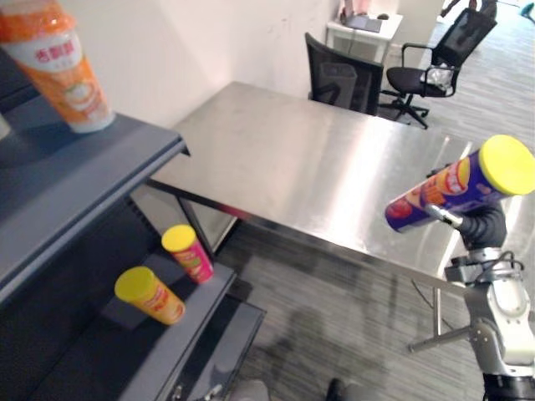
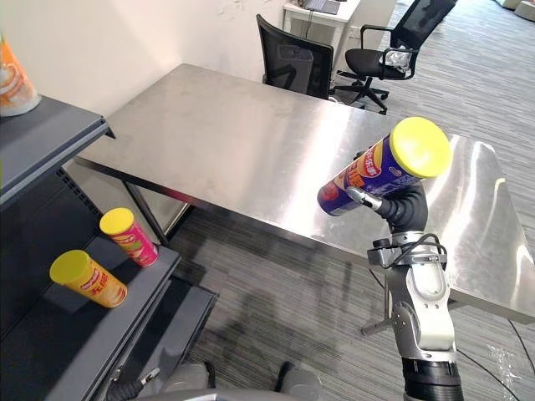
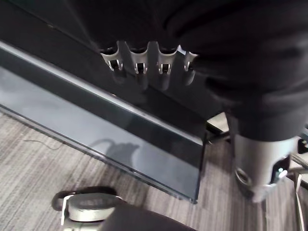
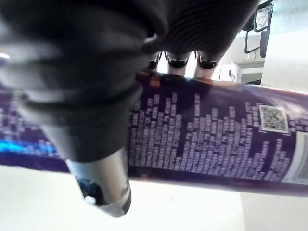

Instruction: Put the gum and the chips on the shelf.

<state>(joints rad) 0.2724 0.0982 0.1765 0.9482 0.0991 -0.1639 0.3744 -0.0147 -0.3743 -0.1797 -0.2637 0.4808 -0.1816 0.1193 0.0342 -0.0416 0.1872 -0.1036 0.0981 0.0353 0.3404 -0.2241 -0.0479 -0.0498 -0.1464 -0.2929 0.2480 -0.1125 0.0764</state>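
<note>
steel table (image 2: pixel 251 142) | black chair (image 2: pixel 292 63) at its far edge | office chair (image 2: pixel 372 60) beside white desk (image 2: pixel 330 18) | grey carpet (image 2: pixel 276 292)

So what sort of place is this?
Probably an office with a mock shop corner: office chairs, a steel table, carpet, and a shelf holding chip cans.

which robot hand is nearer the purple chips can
Right: the right robot hand is curled round the purple chips can, holding it aloft; the left robot hand hangs low by the dark shelf, away from the can.

Head stereo above table (image 1: pixel 334 159), wrist cameras close
</note>
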